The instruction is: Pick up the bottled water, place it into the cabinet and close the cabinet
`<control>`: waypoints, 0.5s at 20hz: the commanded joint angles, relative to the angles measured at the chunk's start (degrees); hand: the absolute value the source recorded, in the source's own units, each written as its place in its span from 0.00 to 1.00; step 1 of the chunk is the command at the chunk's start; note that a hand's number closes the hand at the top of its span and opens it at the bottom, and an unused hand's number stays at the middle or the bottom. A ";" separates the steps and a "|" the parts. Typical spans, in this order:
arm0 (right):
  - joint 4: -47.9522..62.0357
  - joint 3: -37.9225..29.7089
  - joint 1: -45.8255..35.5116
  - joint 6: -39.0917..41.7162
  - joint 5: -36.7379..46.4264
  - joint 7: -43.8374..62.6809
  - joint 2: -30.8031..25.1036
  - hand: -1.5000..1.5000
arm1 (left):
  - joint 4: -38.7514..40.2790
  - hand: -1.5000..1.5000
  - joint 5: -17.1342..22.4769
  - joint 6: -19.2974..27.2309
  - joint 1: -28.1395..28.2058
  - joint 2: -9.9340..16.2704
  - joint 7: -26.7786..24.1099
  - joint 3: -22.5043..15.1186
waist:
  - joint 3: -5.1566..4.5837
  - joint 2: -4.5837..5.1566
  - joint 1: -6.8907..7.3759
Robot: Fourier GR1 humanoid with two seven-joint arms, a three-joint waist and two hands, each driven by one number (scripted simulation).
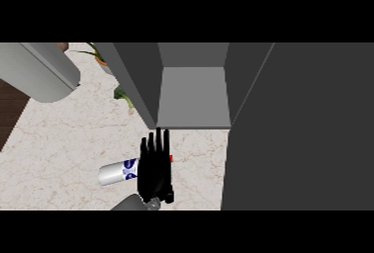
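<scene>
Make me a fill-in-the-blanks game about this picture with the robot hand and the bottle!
1. The bottled water is lying on its ____ on the counter.
2. The cabinet door is ____.
3. The left hand is above the bottle with its fingers ____.
4. The inside of the cabinet holds ____.

Missing words: side; open; straight; nothing

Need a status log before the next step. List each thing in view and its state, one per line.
Cabinet: open, nothing on the visible shelf.
Door: swung open at the right.
Bottle: lying on its side on the counter, partly hidden by the hand.
Left hand: over the bottle, fingers straight, pointing at the cabinet.
Right hand: not in view.
</scene>
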 commanded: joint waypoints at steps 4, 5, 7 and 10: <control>0.48 -0.83 -2.54 -1.03 -0.53 1.52 -0.12 0.00 | -3.32 0.00 2.90 0.79 4.12 4.84 -5.43 8.23 | -0.01 0.10 0.12; 1.17 -1.74 -3.85 -0.79 -2.24 2.11 -0.30 0.00 | -5.09 0.00 3.45 -0.90 3.17 5.53 -6.28 9.79 | 0.00 0.10 0.14; 0.93 1.99 -0.18 -0.61 1.15 -0.15 0.73 0.00 | -5.90 0.00 2.62 0.91 7.02 6.67 -6.91 10.23 | 0.00 0.01 0.03; -0.64 -2.23 0.97 1.12 -3.23 0.10 -1.58 0.00 | -6.65 0.00 3.92 0.05 7.83 7.50 -8.97 13.37 | 0.00 0.03 -0.08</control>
